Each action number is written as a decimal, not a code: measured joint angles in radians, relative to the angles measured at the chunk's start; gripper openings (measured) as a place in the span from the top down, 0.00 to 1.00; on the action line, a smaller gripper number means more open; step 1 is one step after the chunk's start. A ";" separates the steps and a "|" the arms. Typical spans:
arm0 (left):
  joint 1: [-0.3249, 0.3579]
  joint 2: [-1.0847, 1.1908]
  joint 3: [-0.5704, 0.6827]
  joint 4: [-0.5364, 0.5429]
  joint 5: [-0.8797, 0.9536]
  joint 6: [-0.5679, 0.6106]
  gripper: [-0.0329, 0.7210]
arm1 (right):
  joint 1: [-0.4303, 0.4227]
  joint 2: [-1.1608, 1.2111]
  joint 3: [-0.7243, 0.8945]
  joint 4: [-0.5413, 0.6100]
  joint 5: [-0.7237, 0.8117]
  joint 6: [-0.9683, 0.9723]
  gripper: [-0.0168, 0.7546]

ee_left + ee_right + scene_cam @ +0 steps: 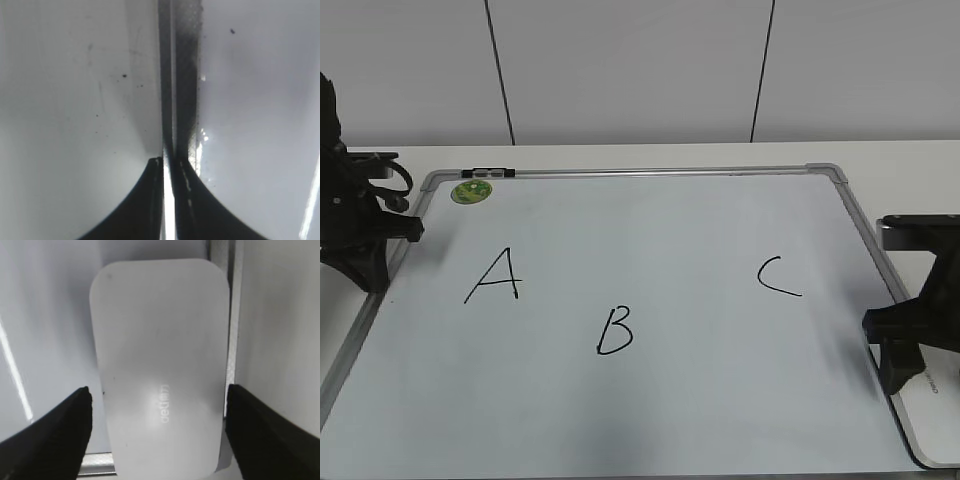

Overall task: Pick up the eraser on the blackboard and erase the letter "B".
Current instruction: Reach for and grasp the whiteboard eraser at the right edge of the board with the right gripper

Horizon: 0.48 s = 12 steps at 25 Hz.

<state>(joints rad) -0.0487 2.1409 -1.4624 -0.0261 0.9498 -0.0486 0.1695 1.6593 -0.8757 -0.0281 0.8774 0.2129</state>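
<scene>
Eraser (159,367) lies directly beneath the right gripper (157,412), seen at close range in the right wrist view: a flat white rounded slab with faint grey lettering, its long axis running away from the camera, between the fingers. The two fingers stand wide apart, one off each long edge, neither visibly touching the slab. The slab sits against the grey frame strip at the board's right edge. In the exterior view only its near end (932,390) shows, at the lower right corner of the blackboard (650,400), below the right gripper (905,350).

Judgement: the jaws already bracket the short width of the slab, so the coming move is a descent and a closing, with no turn of the wrist needed. The right arm is the nearer by far. The frame strip beside one long edge may obstruct that finger.

Further in, the letter "B" (615,331) stands untouched at the lower middle of the board, well to the left of the slab. The "A" (495,276) lies beyond it to the left, the "C" (778,276) to the right. The wipe must stay between them.

Left gripper (169,162) sits over the board's left frame, fingers drawn together on nothing, well apart from the work. Green magnet (471,190) rests at the far left corner.
</scene>
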 joint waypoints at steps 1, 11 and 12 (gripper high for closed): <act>0.000 0.000 0.000 0.000 0.000 0.000 0.92 | 0.000 0.008 0.000 0.000 -0.005 0.000 0.18; 0.000 0.000 0.000 0.000 0.000 0.000 0.91 | 0.000 0.062 0.000 0.000 -0.031 -0.004 0.21; 0.000 0.000 0.000 0.000 0.000 0.000 0.91 | 0.000 0.062 -0.002 0.000 -0.031 -0.004 0.21</act>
<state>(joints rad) -0.0487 2.1409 -1.4624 -0.0261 0.9498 -0.0486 0.1695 1.7211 -0.8774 -0.0281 0.8469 0.2093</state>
